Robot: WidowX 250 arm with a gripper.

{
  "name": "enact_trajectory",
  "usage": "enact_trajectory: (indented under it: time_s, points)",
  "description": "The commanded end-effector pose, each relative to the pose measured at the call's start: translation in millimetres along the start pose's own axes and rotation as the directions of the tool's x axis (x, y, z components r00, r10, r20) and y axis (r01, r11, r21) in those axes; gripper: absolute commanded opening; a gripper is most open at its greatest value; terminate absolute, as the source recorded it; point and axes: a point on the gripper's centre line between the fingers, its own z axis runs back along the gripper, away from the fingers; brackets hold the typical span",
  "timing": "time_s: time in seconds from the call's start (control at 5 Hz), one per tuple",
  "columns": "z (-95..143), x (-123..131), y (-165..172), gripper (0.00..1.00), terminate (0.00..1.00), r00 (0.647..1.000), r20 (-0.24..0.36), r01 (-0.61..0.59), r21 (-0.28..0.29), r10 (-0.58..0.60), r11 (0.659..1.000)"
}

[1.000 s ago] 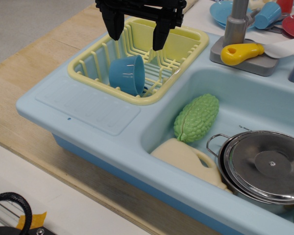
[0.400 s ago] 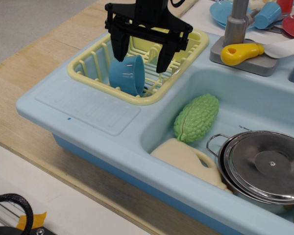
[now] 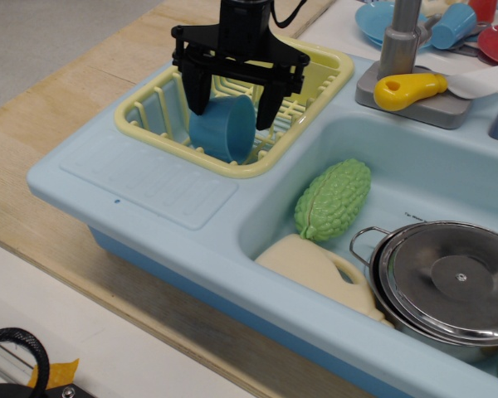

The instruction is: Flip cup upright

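In the one view I have, my gripper (image 3: 231,104) hangs over the yellow dish rack (image 3: 153,112) that sits in the left part of the light blue toy sink (image 3: 149,186). My two black fingers (image 3: 197,89) straddle the cup (image 3: 226,126), one on each side of its upper part. They look close against its sides, but I cannot tell whether they are actually pinching it. The cup lies tilted inside the rack, near the rack's front rim.

To the right, in the basin, a bumpy green vegetable (image 3: 334,200) leans against the wall, with a cream-coloured piece (image 3: 315,269) just in front of it and a lidded metal pot (image 3: 448,282) beside that. A yellow-handled toy knife (image 3: 408,89) sits behind the basin.
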Motion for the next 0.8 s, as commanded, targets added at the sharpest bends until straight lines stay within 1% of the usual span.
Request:
enact_trajectory:
  time_s: [0.0, 0.2, 0.4, 0.6]
  points:
    - [-7.6, 6.9, 8.0, 1.00, 0.00, 0.999, 0.018, -0.035, -0.002, 0.035, 0.999]
    - [-19.9, 4.8, 16.5, 0.00, 0.00, 0.997, 0.038, -0.072, -0.002, 0.072, 0.997]
    - [-20.6, 10.5, 14.0, 0.00, 0.00, 0.997, 0.029, -0.065, -0.020, 0.065, 0.998]
    - [-13.0, 9.2, 13.9, 0.00, 0.00, 0.995, 0.037, -0.094, -0.032, 0.095, 0.995]
